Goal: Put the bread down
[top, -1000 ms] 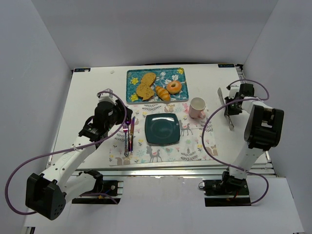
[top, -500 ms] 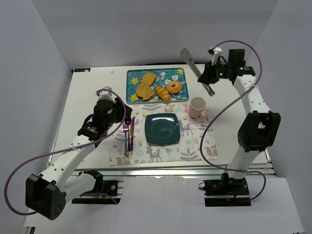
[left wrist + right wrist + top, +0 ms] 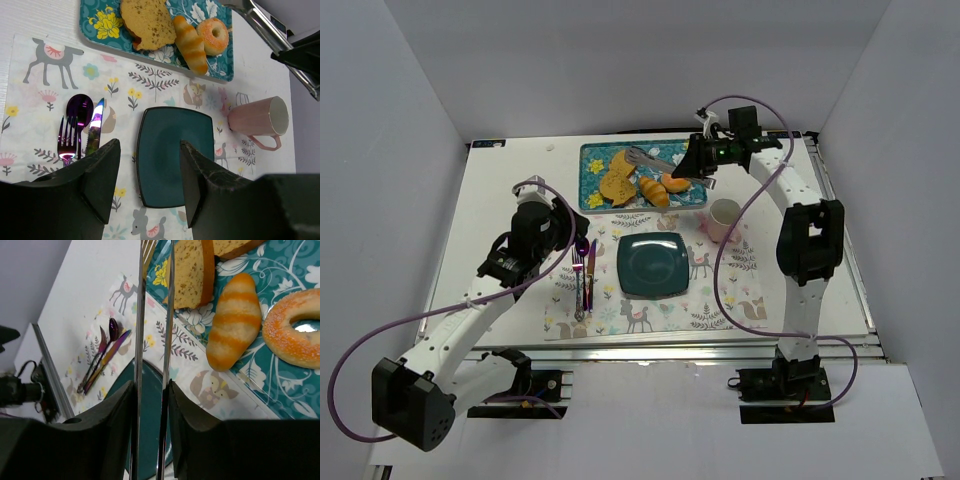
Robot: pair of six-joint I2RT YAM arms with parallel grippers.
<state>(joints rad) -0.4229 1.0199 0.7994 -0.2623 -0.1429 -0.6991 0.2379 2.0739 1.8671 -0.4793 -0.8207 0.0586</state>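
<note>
The right gripper (image 3: 694, 166) clasped metal tongs (image 3: 650, 158), their arms slightly apart, tips over the bread (image 3: 618, 162) on the tray (image 3: 590, 155). The left gripper (image 3: 147, 145) hung above the placemat (image 3: 720, 300), fingers spread.

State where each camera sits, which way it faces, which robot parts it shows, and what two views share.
Top camera: above and behind the bases, facing down on the table, with the bread on the tray; both arms show.
Left wrist camera: on the left arm, facing down at the plate, cutlery and cup; the open left gripper frames them.
Right wrist camera: on the right arm, facing along the tongs in the right gripper, across the tray.
Both wrist views share plate, cutlery and tray.
</note>
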